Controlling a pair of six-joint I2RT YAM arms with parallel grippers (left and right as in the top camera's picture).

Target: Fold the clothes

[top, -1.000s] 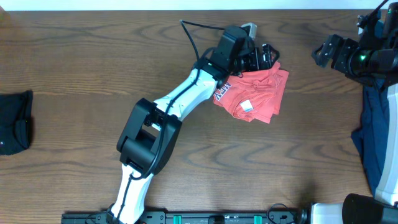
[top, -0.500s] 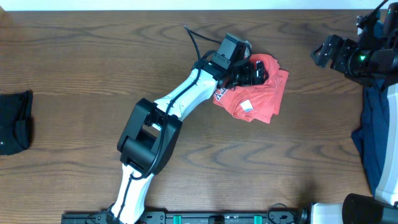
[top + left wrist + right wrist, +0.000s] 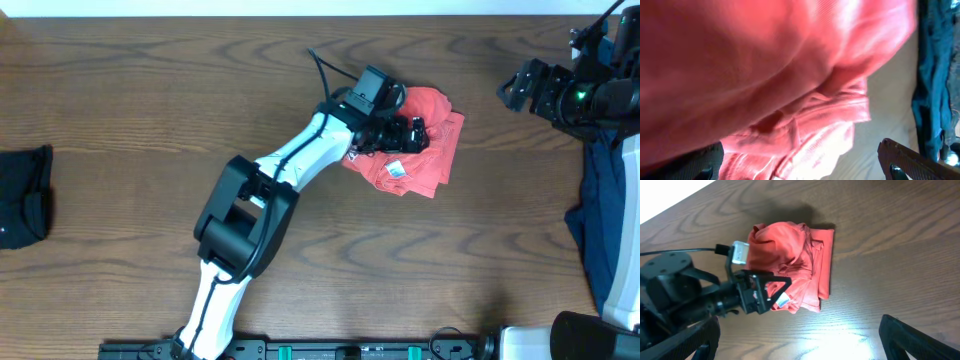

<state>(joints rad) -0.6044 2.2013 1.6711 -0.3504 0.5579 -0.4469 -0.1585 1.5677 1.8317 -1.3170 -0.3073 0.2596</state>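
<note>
The coral-red T-shirt (image 3: pixel 437 150) lies bunched in a rough folded pile at the far middle of the table, its white label (image 3: pixel 396 169) showing at the near edge. My left gripper (image 3: pixel 408 133) is over the shirt's left part, its fingers spread open with coral cloth (image 3: pixel 790 75) filling the left wrist view between and above them (image 3: pixel 800 172). The right wrist view shows the shirt (image 3: pixel 800 260) and the left gripper (image 3: pixel 765 292) on it. My right gripper (image 3: pixel 522 86) is open and empty, apart at the far right (image 3: pixel 800 347).
A navy shirt (image 3: pixel 600 215) hangs over the table's right edge and also shows in the left wrist view (image 3: pixel 932 75). A small black garment (image 3: pixel 22 195) lies at the left edge. The left arm (image 3: pixel 290 165) crosses the table's middle diagonally.
My left gripper has moved from the shirt's far edge toward the front, across the shirt, and the far part of the cloth has come into view behind it. The right arm has barely moved.
</note>
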